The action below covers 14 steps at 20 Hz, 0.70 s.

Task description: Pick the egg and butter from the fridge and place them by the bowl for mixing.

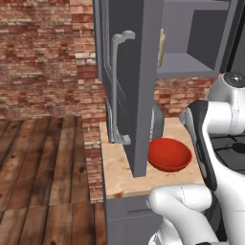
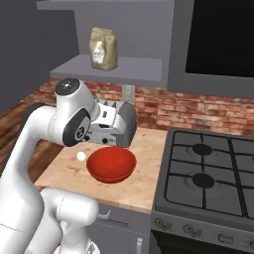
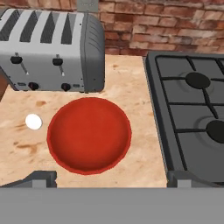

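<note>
The red bowl (image 3: 89, 133) (image 2: 111, 165) (image 1: 170, 154) sits empty on the wooden counter (image 3: 131, 87). Just left of the bowl lies the white egg (image 3: 33, 121) (image 2: 81, 156), a small gap away from the rim. My gripper (image 3: 113, 179) hovers above the bowl's near edge and looks down on it. It is open, with nothing between its fingertips (image 3: 41, 177). The butter and the fridge are out of view.
A silver toaster (image 3: 52, 52) (image 2: 116, 124) stands behind the bowl against the brick wall. A black gas stove (image 3: 192, 100) (image 2: 208, 168) borders the counter on the right. An open grey cabinet door (image 1: 134, 86) hangs over the counter's left part. A paper bag (image 2: 103, 48) stands on the shelf above.
</note>
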Motion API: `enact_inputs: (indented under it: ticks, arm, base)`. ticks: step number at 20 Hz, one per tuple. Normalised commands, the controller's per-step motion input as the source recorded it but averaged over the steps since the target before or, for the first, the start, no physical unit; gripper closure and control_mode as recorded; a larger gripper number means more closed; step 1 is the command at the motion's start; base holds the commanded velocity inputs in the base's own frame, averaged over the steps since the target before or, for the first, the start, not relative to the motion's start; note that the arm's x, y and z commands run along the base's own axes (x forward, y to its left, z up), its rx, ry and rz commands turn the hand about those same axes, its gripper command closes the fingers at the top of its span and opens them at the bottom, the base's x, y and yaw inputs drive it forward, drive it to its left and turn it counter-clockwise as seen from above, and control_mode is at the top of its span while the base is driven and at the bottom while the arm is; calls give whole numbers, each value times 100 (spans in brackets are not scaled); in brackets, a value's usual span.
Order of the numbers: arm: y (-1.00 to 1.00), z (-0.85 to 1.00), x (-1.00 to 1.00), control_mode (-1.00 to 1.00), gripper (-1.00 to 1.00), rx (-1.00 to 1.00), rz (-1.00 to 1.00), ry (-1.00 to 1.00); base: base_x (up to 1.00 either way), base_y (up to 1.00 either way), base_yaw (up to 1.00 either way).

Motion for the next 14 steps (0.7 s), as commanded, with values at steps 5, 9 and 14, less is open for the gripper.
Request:
enact_inputs:
  ticks: [5,9,14]
  arm:
    - [0,0,0,100,-100,0,0,0]
    - [0,0,0,100,-100,0,0,0]
    - [0,0,0,100,-100,0,0,0]
  base:
    - [0,0,0]
    - [-27,0,0]
    - [-53,-5,-1]
